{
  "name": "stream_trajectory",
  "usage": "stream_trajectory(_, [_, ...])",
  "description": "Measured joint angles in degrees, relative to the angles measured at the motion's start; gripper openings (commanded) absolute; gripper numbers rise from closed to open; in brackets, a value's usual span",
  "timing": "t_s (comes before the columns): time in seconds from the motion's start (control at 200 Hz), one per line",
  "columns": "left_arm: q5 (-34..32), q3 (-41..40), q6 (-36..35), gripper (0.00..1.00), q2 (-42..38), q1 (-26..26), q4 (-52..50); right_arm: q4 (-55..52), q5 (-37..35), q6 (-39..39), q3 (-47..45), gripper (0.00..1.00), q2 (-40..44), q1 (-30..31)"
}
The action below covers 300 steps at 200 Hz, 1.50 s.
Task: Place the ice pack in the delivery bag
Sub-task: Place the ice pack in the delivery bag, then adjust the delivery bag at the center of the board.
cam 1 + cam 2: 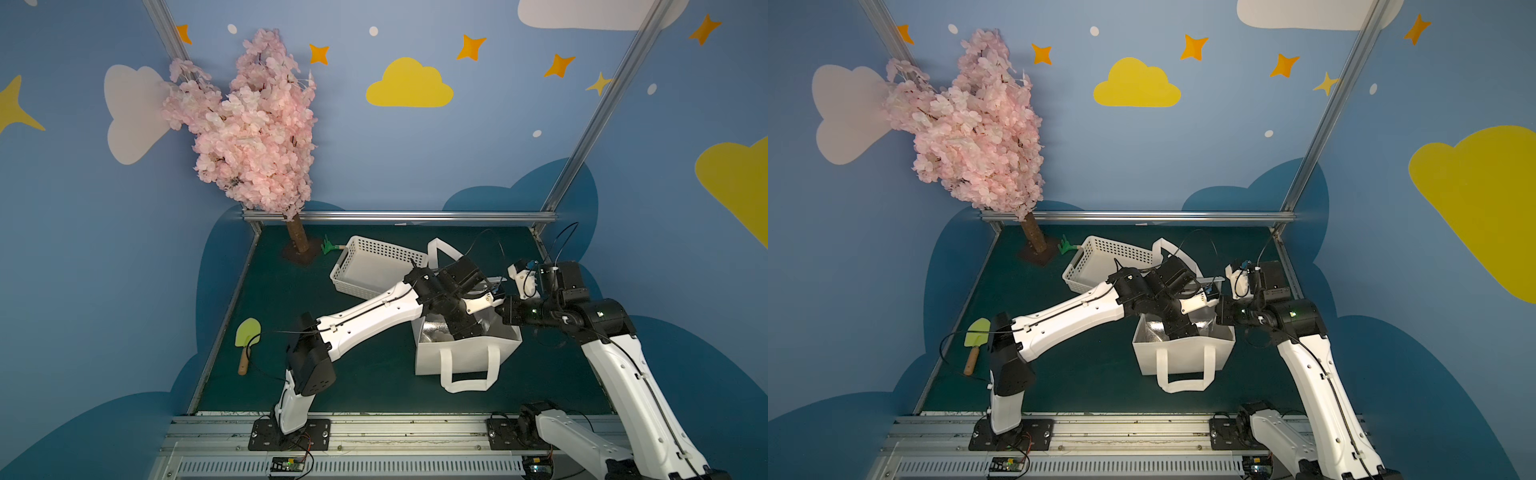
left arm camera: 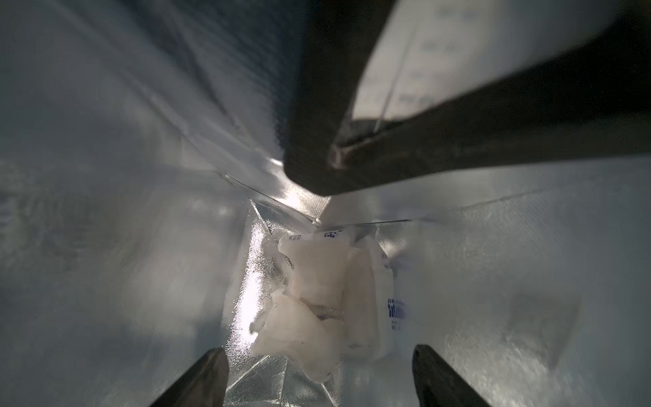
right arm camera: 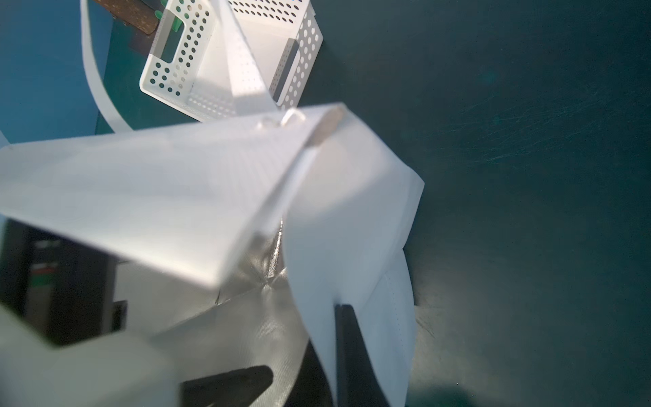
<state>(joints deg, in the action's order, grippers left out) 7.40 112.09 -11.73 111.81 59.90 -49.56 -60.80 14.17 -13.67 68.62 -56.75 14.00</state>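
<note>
Already inside: we see the ice pack (image 2: 317, 299) lying crumpled on the foil floor of the delivery bag (image 1: 465, 353).
Inside the bag too, the left gripper (image 2: 317, 352) has its jaws released; the right gripper (image 3: 310, 349) has jaws clenched on the bag's upper rim.
</note>
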Motion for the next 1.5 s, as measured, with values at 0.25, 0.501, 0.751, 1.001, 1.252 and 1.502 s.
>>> stream_trajectory(0.25, [-1.88,1.68,4.57,0.82,-9.07,-1.64,-0.48,0.09,-1.49,1.7,0.2,0.03,-1.81,-0.04])
stream_trajectory(0.501, [-1.11,1.64,7.74,0.79,-20.55,-10.64,-0.2,0.02,-4.37,4.61,4.44,0.04,-7.08,-0.33])
stream_trajectory(0.751, [1.29,-6.64,5.68,0.63,-23.78,-15.96,0.28,0.52,-4.66,6.47,7.87,0.04,-11.37,-0.37])
stream_trajectory(1.001, [8.83,-6.8,5.6,0.58,-18.73,-17.9,-0.74,0.55,-4.66,6.67,8.02,0.04,-12.02,-0.37])
stream_trajectory(1.252, [11.45,-6.91,5.6,0.55,-18.73,-17.77,-1.7,0.57,-4.59,6.64,8.04,0.04,-12.24,-0.37])
stream_trajectory(1.502, [12.35,-7.58,5.73,0.42,-18.75,-17.73,-2.38,0.59,-4.5,6.64,8.04,0.04,-12.26,-0.37])
